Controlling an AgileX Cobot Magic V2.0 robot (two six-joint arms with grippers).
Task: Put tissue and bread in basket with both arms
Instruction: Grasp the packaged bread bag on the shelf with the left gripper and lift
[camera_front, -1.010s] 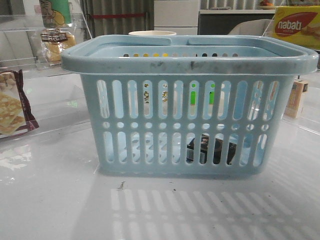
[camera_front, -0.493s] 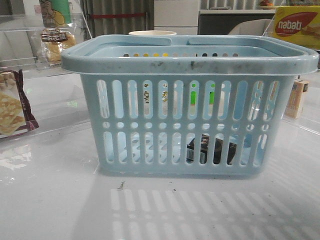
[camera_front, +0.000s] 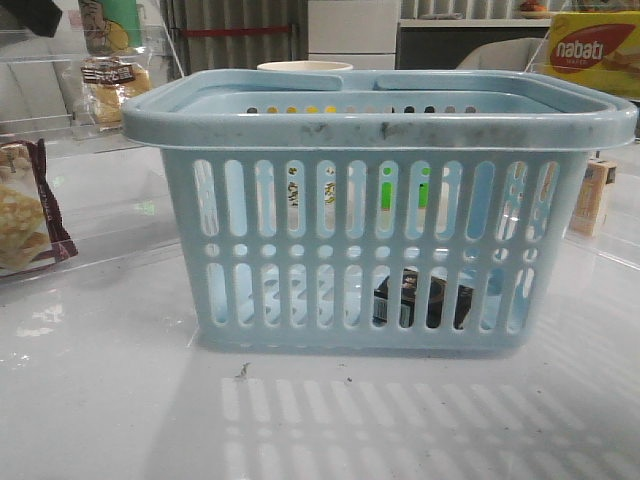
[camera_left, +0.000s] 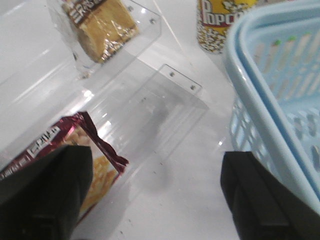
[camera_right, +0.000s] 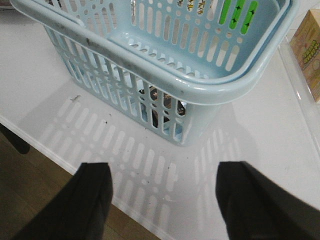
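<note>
- Basket (camera_front: 380, 210) sits in the middle of the white table (camera_front: 100, 400) in your front view, light blue, with a scuffed rim and slotted sides.
- Look through the lower slots on its near wall and you find the tissue (camera_front: 420, 300), a low black pack lying on the basket floor toward the right side. In the right wrist view it shows only as a dark shape behind the slots (camera_right: 160, 102).
- The bread (camera_front: 112, 85) is outside the basket, well apart from it at the far left, standing in a clear plastic holder (camera_left: 150, 30). In the left wrist view you see its golden-brown loaf and dark label band through the wrap (camera_left: 102, 22).
- Your left gripper (camera_left: 155, 200) hangs above the table with its fingers spread wide and nothing between them; below it lie the maroon-edged cracker packet (camera_left: 97, 170) on one side and the basket rim (camera_left: 260, 115) on the other.
- Your right gripper (camera_right: 160, 200) is also spread and empty, above the table's near edge just in front of the basket's corner.
- A popcorn tub (camera_left: 220, 22) stands beyond the basket, and a yellow Nabati box (camera_front: 592, 50) sits at the far right.
</note>
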